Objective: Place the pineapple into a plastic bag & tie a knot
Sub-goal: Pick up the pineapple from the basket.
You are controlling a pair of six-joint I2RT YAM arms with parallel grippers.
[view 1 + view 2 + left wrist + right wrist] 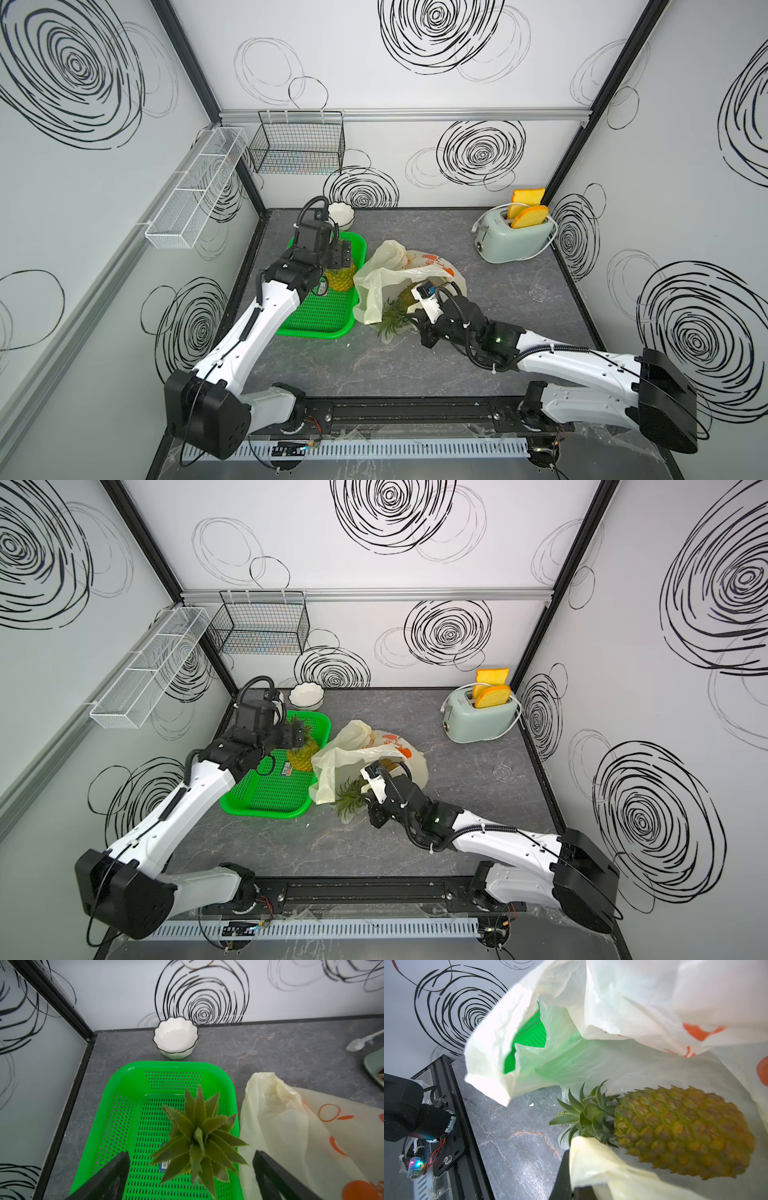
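Right gripper (428, 332) pinched the plastic bag (386, 266), pineapple (685, 1132) already inside; my left gripper (191, 1155) hung spread over a second pineapple (338, 280) at left; no knot tied yet.

Both top views hang high above the table's (374, 365) front edge, side by side, tilted down toward the back edge, far enough off to hold the whole tabletop. Left wrist camera looks down close over the green tray (128, 1076), facing the back left corner. Right wrist camera sits right at the plastic bag's (623, 997) mouth, looking toward the left edge; tray and bag show in all four.
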